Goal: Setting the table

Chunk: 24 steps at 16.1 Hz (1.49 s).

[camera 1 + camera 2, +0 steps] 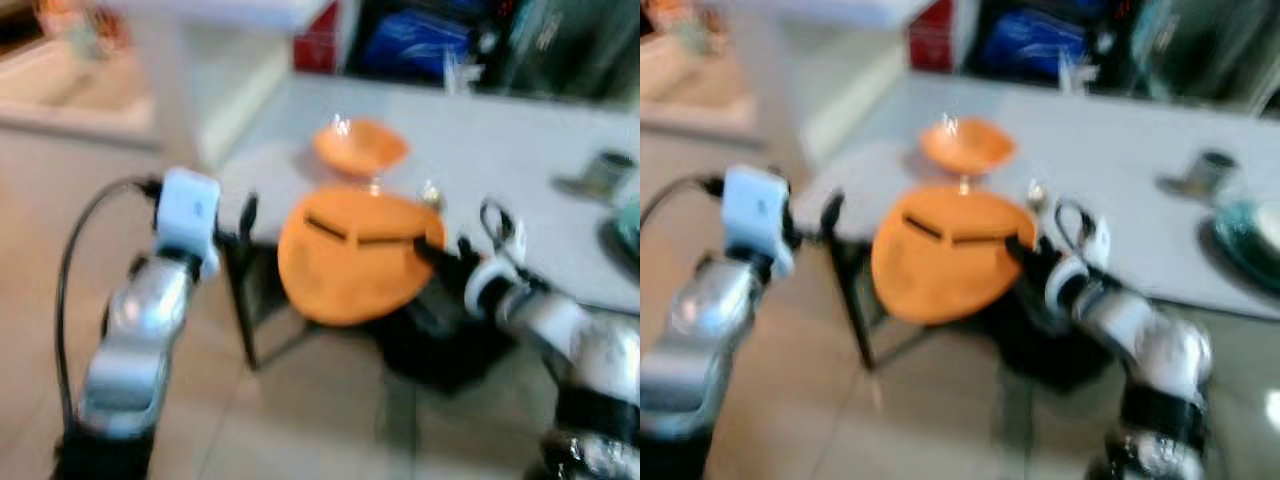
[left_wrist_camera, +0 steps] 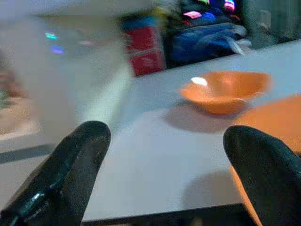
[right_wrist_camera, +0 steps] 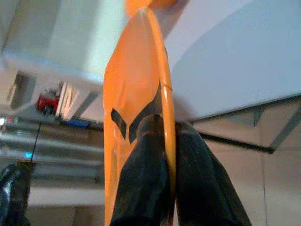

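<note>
An orange plate (image 1: 350, 260) with black tape marks hangs just off the near edge of the white table (image 1: 500, 150), tilted. My right gripper (image 1: 432, 250) is shut on the plate's right rim; in the right wrist view the two black fingers (image 3: 141, 188) pinch the rim (image 3: 162, 94) edge-on. An orange bowl (image 1: 360, 148) stands on the table just beyond the plate, also seen as the orange bowl (image 2: 225, 90) from the left wrist. My left gripper (image 1: 245, 215) is held to the left of the plate near the table's corner, its fingers (image 2: 70, 169) open and empty.
A dark table leg (image 1: 260, 310) stands under the table's near edge. A small grey object (image 1: 605, 172) and a teal dish (image 1: 1245, 240) sit at the table's right. A red box (image 1: 318, 45) and blue bags (image 1: 415, 40) lie beyond the table.
</note>
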Motion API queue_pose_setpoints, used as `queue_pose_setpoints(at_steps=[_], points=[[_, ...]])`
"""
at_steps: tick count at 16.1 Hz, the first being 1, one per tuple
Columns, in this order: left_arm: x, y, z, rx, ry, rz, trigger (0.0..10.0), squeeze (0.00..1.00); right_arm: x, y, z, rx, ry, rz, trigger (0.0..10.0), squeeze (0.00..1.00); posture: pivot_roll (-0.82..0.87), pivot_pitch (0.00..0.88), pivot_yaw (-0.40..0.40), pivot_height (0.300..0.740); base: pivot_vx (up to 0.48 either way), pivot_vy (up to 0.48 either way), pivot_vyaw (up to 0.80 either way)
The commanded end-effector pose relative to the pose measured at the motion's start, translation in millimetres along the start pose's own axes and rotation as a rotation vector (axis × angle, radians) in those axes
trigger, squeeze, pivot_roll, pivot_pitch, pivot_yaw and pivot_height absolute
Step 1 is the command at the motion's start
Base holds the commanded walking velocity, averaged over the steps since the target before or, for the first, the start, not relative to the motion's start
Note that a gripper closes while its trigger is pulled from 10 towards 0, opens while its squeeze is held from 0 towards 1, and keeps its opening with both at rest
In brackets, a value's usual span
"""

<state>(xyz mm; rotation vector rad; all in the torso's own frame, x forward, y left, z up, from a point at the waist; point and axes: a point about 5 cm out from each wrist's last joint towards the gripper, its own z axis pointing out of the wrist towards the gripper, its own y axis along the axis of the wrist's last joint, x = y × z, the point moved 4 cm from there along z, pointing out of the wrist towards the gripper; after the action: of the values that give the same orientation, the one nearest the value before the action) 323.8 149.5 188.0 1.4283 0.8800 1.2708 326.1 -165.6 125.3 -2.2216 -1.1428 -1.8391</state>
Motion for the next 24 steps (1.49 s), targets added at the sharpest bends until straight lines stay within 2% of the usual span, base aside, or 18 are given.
queue_pose_setpoints(at_steps=[1,6,13,15,18,21,24], points=[[5.0,2,-1.3,-0.003,0.009,0.008,10.0,0.0,8.9,1,2.1,0.0,0.038,0.0,10.0,0.0,0.03,0.019,-0.006,0.74,0.409,0.0,0.0],[7.8,2,-2.4,0.0,0.022,0.009,10.0,0.0,13.7,-4,3.5,0.05,0.069,-0.004,10.0,0.0,0.03,0.023,-0.009,0.74,0.37,0.0,0.0],[15.1,0,-7.3,-0.001,0.021,0.03,10.0,0.0,15.9,-11,7.3,0.118,0.078,-0.028,10.0,0.0,0.03,0.03,-0.018,0.74,0.0,0.0,0.0],[15.3,3,-10.4,-0.016,-0.019,0.034,10.0,0.0,18.8,-11,9.7,0.126,0.092,-0.025,10.0,0.0,0.04,0.035,-0.019,0.74,0.0,0.0,0.0],[15.8,-5,-20.6,0.025,-0.105,0.048,10.0,0.0,19.7,-17,16.8,0.16,0.09,-0.047,10.0,0.0,0.04,0.037,-0.021,0.74,0.0,0.0,0.0],[17.9,-20,-47.4,0.114,-0.251,0.045,10.0,0.0,23.0,-27,35.6,0.181,0.112,0.005,10.0,0.0,0.07,0.044,-0.037,0.74,0.0,0.0,0.0],[15.1,-23,-63.4,0.152,-0.351,0.03,10.0,0.0,24.8,-30,50.5,0.186,0.114,0.016,10.0,0.0,0.07,0.044,-0.037,0.74,0.0,0.0,0.0]])
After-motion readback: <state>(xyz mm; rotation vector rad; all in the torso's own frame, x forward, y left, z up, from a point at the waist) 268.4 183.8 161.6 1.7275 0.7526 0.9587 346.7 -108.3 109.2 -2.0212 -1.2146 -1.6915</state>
